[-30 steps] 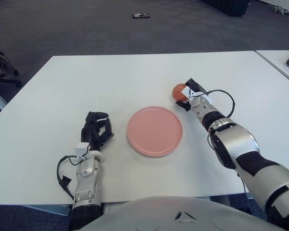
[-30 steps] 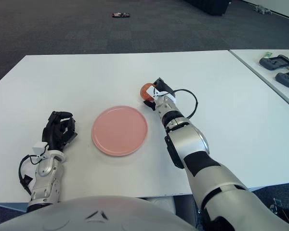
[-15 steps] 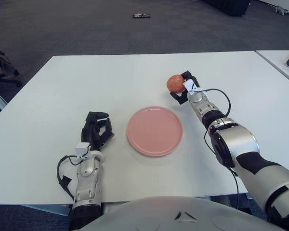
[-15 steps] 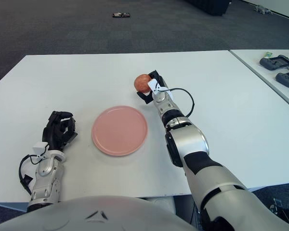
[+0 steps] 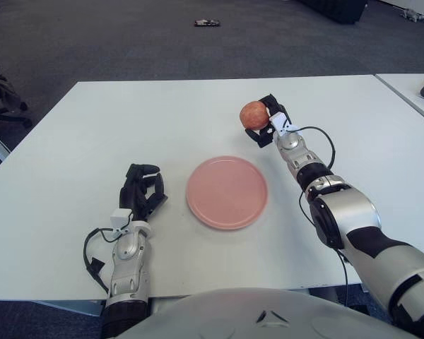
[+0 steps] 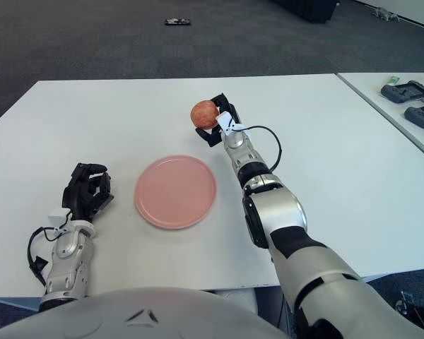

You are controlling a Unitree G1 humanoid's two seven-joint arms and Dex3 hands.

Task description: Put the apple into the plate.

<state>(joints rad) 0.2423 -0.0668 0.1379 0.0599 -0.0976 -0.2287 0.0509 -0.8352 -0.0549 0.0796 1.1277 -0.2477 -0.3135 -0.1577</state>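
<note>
A red apple (image 5: 253,114) is held above the white table, gripped by my right hand (image 5: 266,120), whose dark fingers wrap its right side. It hangs behind and slightly right of the empty pink plate (image 5: 227,191), which lies flat near the table's middle. My left hand (image 5: 141,192) shows to the left of the plate, fingers curled, holding nothing.
The white table (image 5: 127,127) spans the view, its front edge near my body. A second table (image 6: 410,106) at the right carries dark devices (image 6: 405,90). A small dark object (image 5: 207,23) lies on the carpet far behind.
My right hand has lifted the apple off the table and carried it up and leftward. The left hand and the plate have not moved.
</note>
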